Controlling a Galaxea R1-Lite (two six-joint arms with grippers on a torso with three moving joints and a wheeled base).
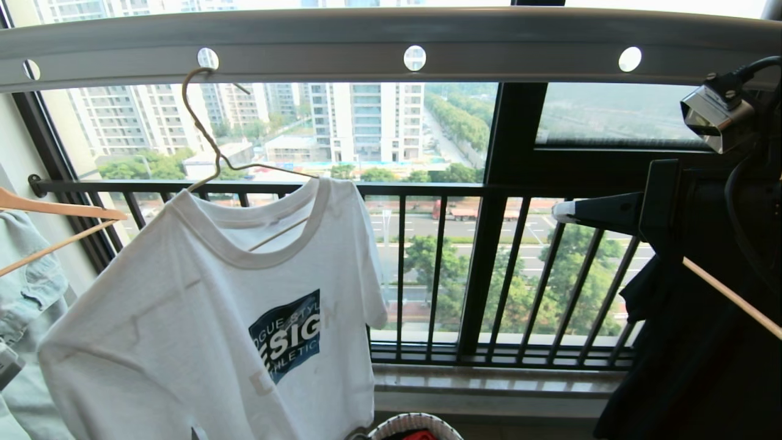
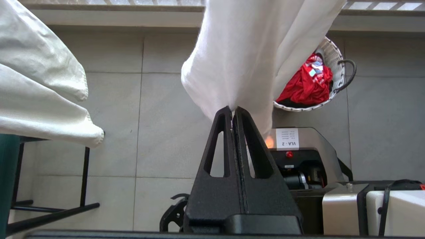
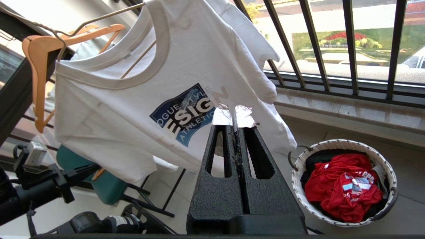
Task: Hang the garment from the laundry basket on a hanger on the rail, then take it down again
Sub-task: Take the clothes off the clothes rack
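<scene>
The garment (image 1: 201, 318), a white T-shirt with a dark blue chest logo, hangs tilted on the thin wire hanger (image 1: 208, 140). The hanger's hook sits in a round hole of the grey-white rail (image 1: 317, 43). My left gripper (image 2: 233, 109) is below it, shut on a pinch of the garment's (image 2: 245, 59) lower cloth. My right gripper (image 3: 234, 114) is shut and empty, apart from the garment (image 3: 132, 109); in the head view its tip (image 1: 565, 212) is at mid-right. The laundry basket (image 3: 332, 149) stands on the floor below the window.
Red clothing (image 3: 342, 186) fills the basket. Wooden hangers (image 1: 55, 211) and a pale denim garment (image 1: 24, 287) hang at the left. A black garment (image 1: 690, 342) hangs at the right. The dark window railing (image 1: 427, 189) is behind. A teal stool (image 3: 86, 172) stands below the shirt.
</scene>
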